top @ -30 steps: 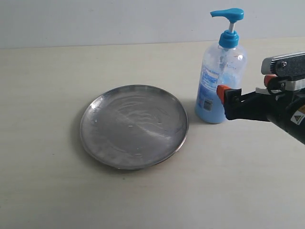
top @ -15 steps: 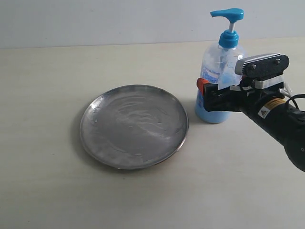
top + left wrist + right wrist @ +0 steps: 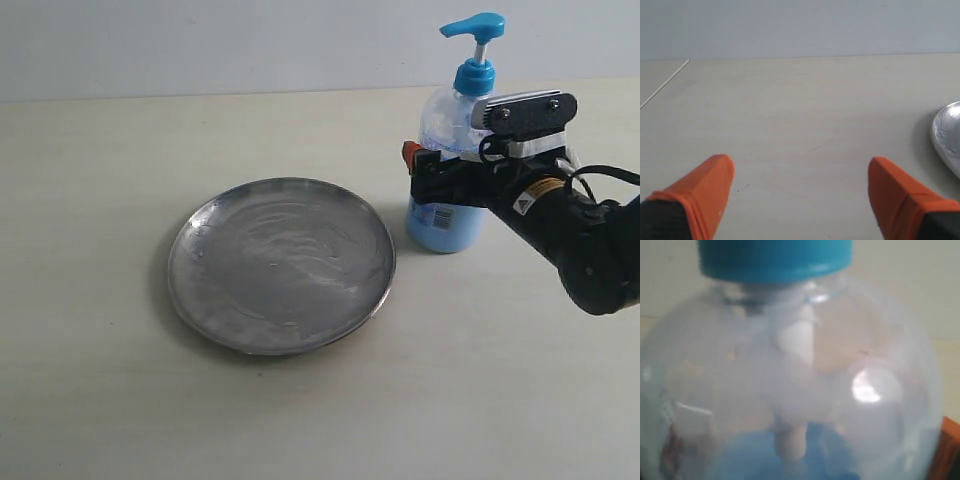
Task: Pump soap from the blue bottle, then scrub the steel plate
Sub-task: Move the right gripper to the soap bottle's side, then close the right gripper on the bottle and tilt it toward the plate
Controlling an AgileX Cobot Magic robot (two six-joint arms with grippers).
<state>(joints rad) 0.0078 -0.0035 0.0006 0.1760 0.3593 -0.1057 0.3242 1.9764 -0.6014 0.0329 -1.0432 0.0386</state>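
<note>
The blue bottle (image 3: 452,150) stands upright right of the steel plate (image 3: 280,262), its blue pump head (image 3: 474,25) up. Pale blue soap (image 3: 440,232) fills its lower part. My right gripper (image 3: 430,170) has its jaws round the bottle's body; one orange fingertip (image 3: 409,152) shows on the plate side and the other is hidden. In the right wrist view the bottle (image 3: 790,370) fills the picture, and an orange finger (image 3: 951,445) stands just beside its wall. My left gripper (image 3: 800,200) is open over bare table, with the plate's rim (image 3: 949,132) off to one side.
The plate lies flat on a pale tabletop (image 3: 100,380), its shiny surface streaked. A light wall (image 3: 200,45) runs along the table's far edge. The left arm is outside the exterior view.
My right gripper has moved left from beside the bottle until its jaws are round the body. The bottle has shifted slightly left. The plate has not moved.
</note>
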